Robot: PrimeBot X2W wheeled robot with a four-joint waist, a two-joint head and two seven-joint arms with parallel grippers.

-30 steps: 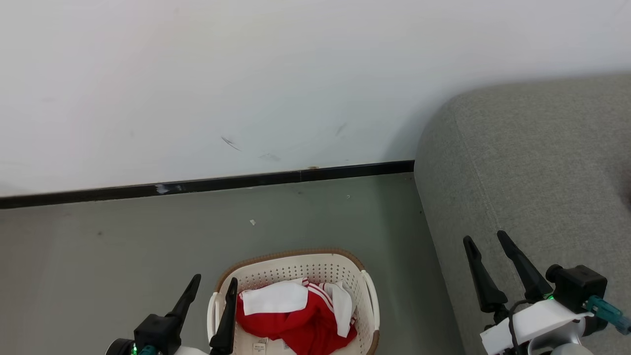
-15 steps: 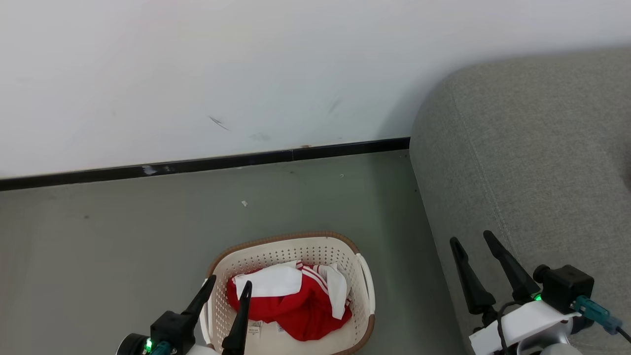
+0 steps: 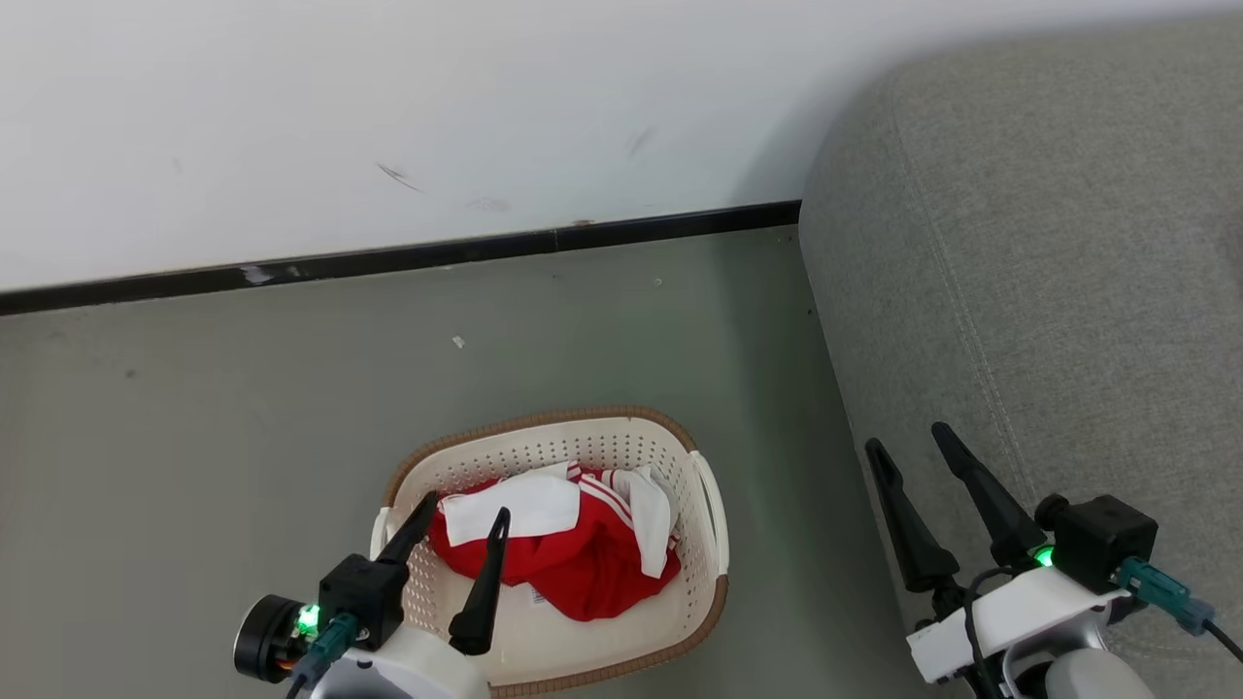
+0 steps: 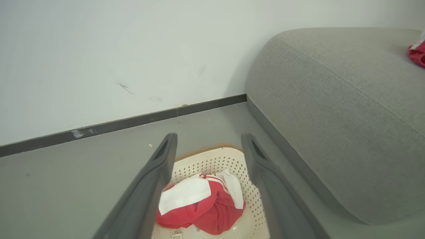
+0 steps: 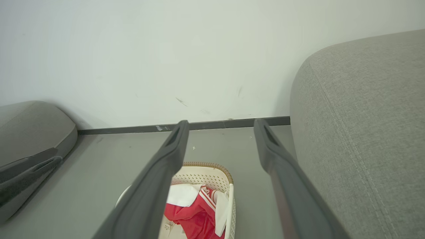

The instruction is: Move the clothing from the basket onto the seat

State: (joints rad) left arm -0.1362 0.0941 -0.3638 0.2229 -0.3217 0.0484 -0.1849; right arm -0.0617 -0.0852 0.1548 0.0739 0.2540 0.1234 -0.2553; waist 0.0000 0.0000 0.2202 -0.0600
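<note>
Just past the spread left fingers [image 3: 486,582], clothing [image 3: 573,573] lies bunched in the basket [image 3: 717,515]; right fingers [image 3: 908,534] also spread, by the sofa [image 3: 1049,291]. Risk: a shallow pinch grabs one fold and the clothing slips off mid-carry.

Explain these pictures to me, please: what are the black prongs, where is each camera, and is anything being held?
This is a wheeled robot with two arms. The head view looks down from its head: the black prongs are its left gripper and right gripper, both open, holding nothing. The other two pictures come from a camera on each wrist, looking along that arm's own fingers. On the grey floor stands a cream basket with the red and white clothing bunched inside. The grey sofa, the seat, is on the robot's right.
</note>
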